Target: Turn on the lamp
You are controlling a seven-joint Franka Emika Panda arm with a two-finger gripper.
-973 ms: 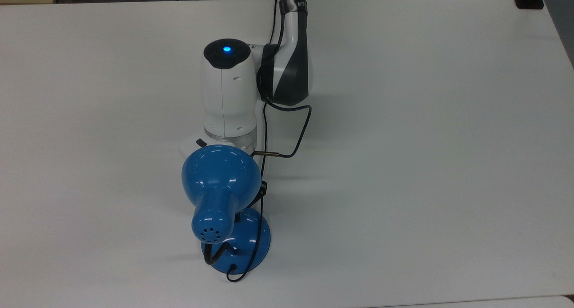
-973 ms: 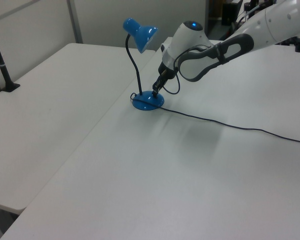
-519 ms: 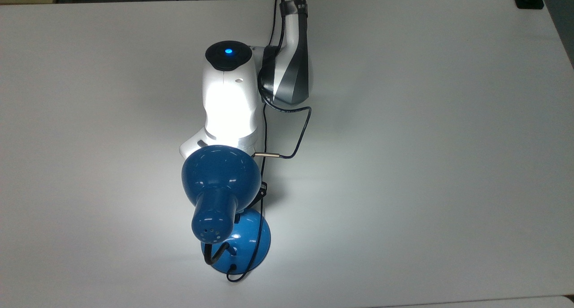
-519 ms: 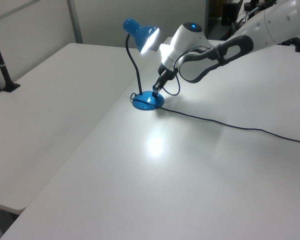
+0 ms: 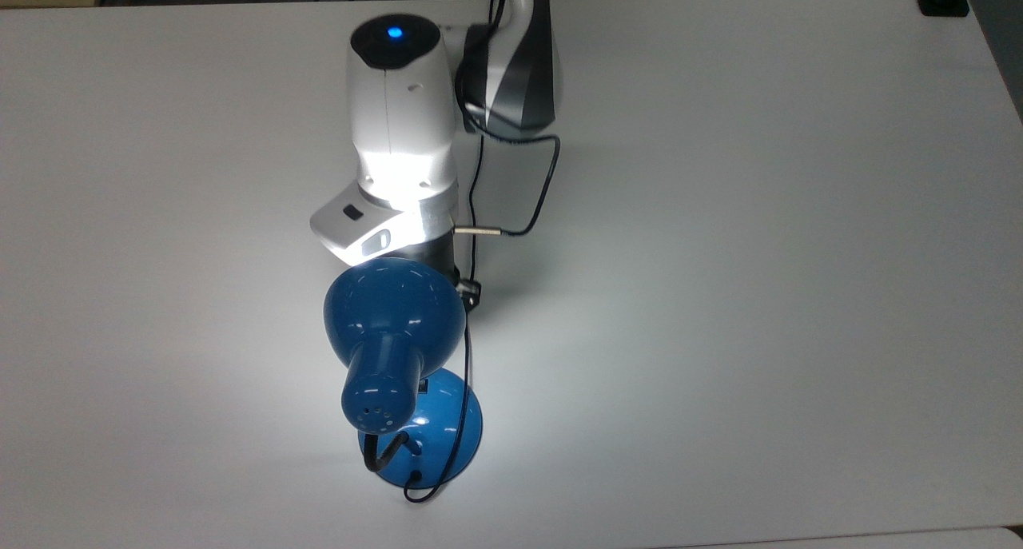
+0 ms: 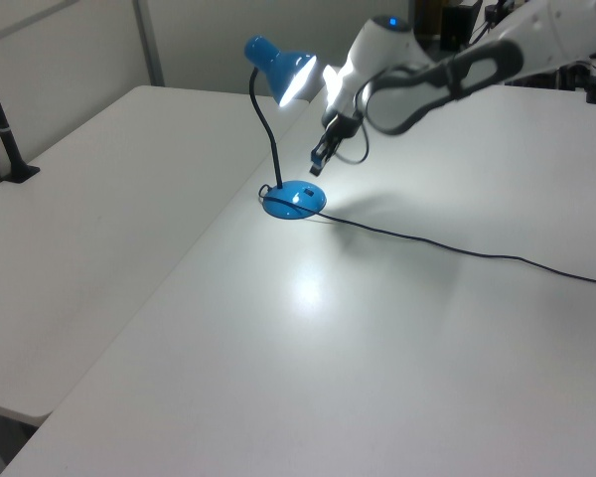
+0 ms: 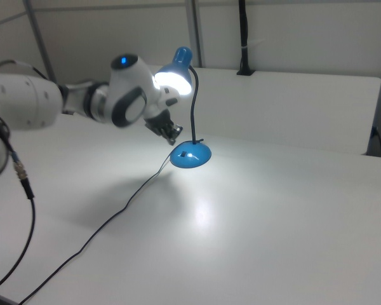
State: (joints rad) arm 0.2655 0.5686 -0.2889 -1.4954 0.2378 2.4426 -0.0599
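Up lifts the end effector point(image 6: 318, 163), off the lamp point(image 6: 290, 197) base!
Lamp glowing mid-frame on the bench point(image 6: 397, 338); finger gap: shut.

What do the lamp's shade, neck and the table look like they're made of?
The shade looks like glossy blue-painted metal, or maybe plastic: sharp highlights dot it. The neck is thin, black, curved, likely a flexible gooseneck. The table seems matte white laminate, spreading the glow softly.
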